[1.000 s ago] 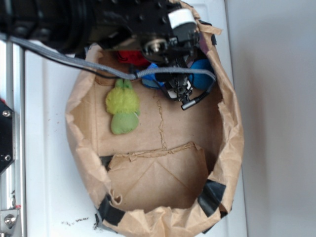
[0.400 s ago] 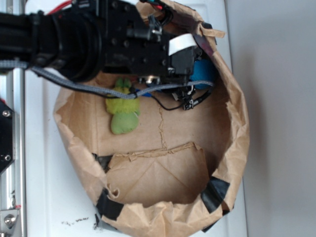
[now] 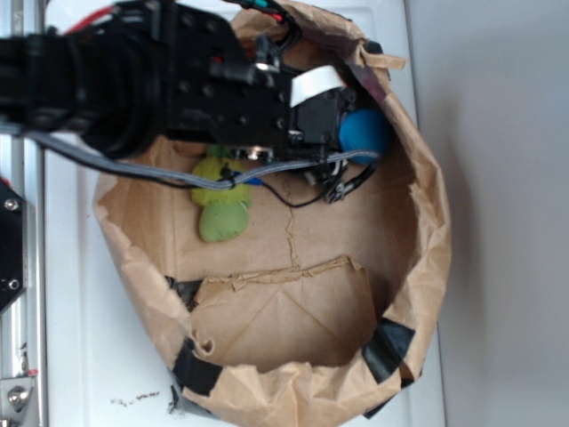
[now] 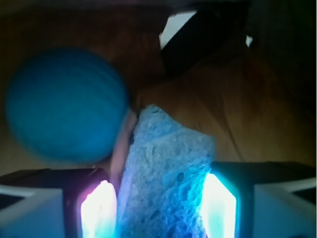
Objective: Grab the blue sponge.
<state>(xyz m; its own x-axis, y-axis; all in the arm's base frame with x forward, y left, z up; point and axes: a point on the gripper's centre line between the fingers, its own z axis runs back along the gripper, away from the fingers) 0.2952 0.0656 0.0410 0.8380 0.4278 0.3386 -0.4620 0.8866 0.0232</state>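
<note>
Two fingers (image 4: pixel 101 208) of my hand (image 4: pixel 158 208) flank the blue sponge (image 4: pixel 166 173), apparently gripping it; ball (image 4: pixel 64 104) at 10 o'clock.

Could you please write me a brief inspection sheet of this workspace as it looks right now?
Surface: brown paper bag lying open on a white table.
Job's things: blue sponge sits between the fingers, beside the blue ball.
Clutter: green plush toy on the bag floor.
Grippers: gripper straddles the sponge; whether its pads press it, cannot tell.
Cables: grey cable and thin black wire trail over the bag.
Surroundings: metal rail on the left.
</note>
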